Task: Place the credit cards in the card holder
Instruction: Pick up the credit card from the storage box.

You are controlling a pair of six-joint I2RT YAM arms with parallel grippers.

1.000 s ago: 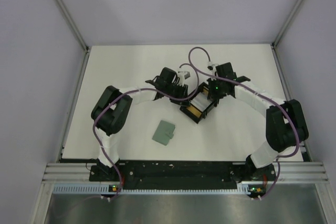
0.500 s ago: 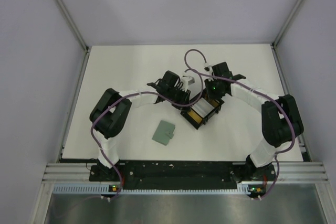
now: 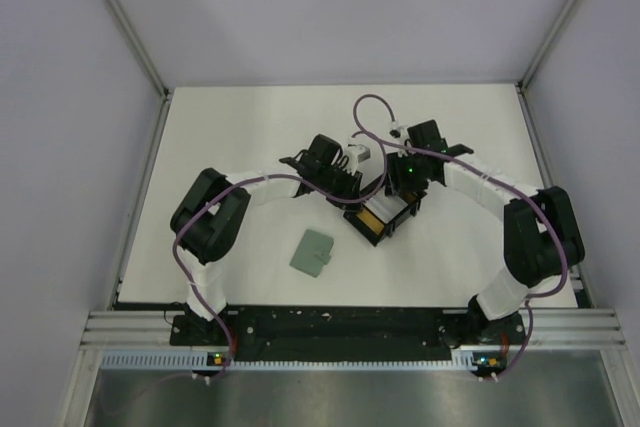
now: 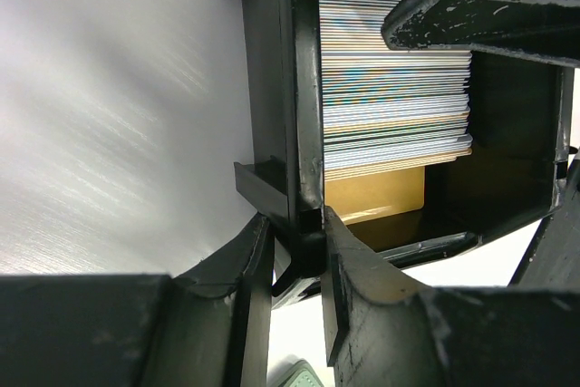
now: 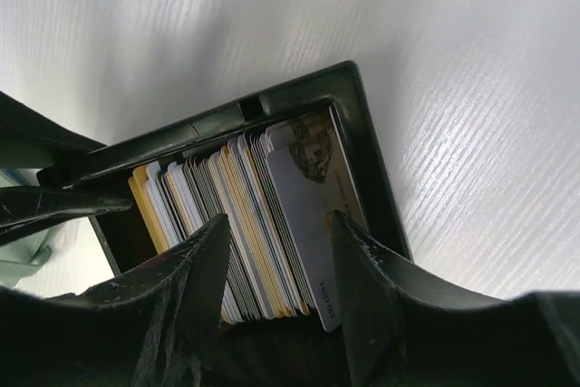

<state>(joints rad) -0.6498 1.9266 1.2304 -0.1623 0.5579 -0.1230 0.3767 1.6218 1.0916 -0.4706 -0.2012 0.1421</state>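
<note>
The credit cards (image 5: 272, 210) stand on edge as a dense stack inside a black box (image 3: 383, 217); they look white, grey and yellow-orange, and a pale grey one faces the box wall. My right gripper (image 5: 279, 256) is open, its two fingers straddling the stack from above. My left gripper (image 4: 299, 256) is shut on the box's side wall (image 4: 304, 133), with the card stack (image 4: 394, 88) just beyond it. The sage-green card holder (image 3: 313, 253) lies closed and flat on the table, to the front left of the box and apart from both grippers.
The box sits mid-table on a white surface (image 3: 230, 137). Both arms meet over it, with purple cables looping above. Grey walls enclose the table on three sides. My right gripper's finger (image 4: 489, 6) crosses the top of the left wrist view.
My right gripper has opened and moved a little left and down over the cards in the box. The left gripper has kept hold of the box wall, shifting slightly.
</note>
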